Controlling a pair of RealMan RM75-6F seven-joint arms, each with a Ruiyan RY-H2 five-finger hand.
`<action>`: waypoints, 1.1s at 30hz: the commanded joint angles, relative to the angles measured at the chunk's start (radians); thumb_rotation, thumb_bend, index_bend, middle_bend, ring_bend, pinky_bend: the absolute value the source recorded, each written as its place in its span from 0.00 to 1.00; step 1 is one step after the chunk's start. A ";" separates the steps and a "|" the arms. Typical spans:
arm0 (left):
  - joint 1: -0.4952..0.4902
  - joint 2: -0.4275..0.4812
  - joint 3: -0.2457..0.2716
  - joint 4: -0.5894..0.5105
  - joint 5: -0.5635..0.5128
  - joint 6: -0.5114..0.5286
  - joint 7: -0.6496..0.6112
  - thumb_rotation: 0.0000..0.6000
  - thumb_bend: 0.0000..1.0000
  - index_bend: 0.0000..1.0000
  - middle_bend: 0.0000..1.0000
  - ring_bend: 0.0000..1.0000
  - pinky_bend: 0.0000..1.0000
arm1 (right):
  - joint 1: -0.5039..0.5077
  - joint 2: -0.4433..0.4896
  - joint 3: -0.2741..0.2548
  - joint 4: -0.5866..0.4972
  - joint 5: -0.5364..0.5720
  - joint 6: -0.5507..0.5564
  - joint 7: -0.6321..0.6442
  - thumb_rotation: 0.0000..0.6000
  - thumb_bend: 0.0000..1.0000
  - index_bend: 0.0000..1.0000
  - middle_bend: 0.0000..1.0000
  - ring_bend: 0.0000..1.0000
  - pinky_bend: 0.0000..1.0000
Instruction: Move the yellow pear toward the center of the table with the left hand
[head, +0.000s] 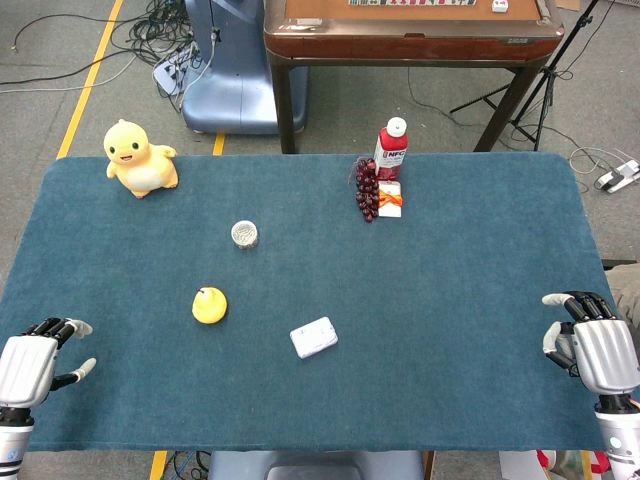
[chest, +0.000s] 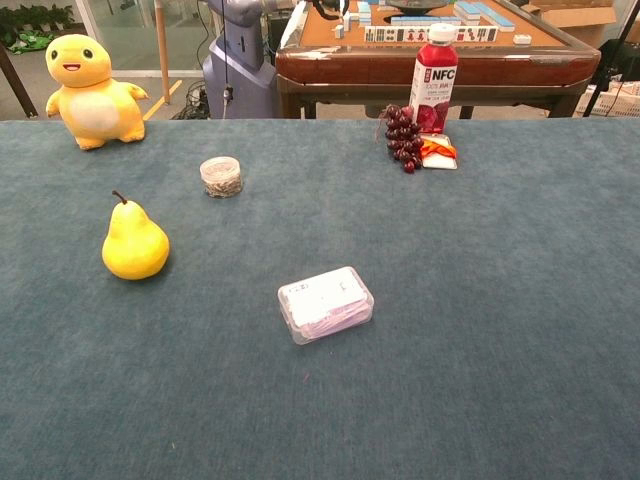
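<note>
The yellow pear (head: 209, 305) (chest: 133, 246) stands upright on the blue table, left of the middle, stem up. My left hand (head: 35, 358) hovers over the table's near left corner, well to the left of the pear, holding nothing, with its fingers apart. At the near right edge is my right hand (head: 592, 345), also holding nothing and fingers apart. Neither hand shows in the chest view.
A yellow duck toy (head: 140, 158) (chest: 92, 92) sits at the far left. A small round jar (head: 245, 234) (chest: 221, 176) lies behind the pear, a clear plastic box (head: 314, 337) (chest: 325, 303) to its right. Grapes (head: 367, 188) (chest: 403, 135) and a red juice bottle (head: 391, 150) (chest: 434, 80) stand at the far edge.
</note>
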 joint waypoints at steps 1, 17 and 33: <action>-0.001 0.001 -0.001 0.000 0.000 -0.001 0.002 1.00 0.00 0.45 0.49 0.40 0.53 | 0.002 0.001 -0.003 -0.003 -0.009 -0.002 -0.002 1.00 0.23 0.57 0.37 0.25 0.26; -0.013 -0.037 0.001 0.048 0.022 0.000 -0.005 1.00 0.00 0.24 0.49 0.43 0.55 | -0.029 0.043 -0.018 -0.046 -0.063 0.070 0.016 1.00 0.23 0.57 0.37 0.25 0.26; -0.084 -0.120 -0.004 0.113 0.061 -0.055 0.014 1.00 0.00 0.00 0.00 0.00 0.26 | -0.048 0.058 -0.019 -0.065 -0.093 0.113 0.029 1.00 0.23 0.57 0.37 0.25 0.26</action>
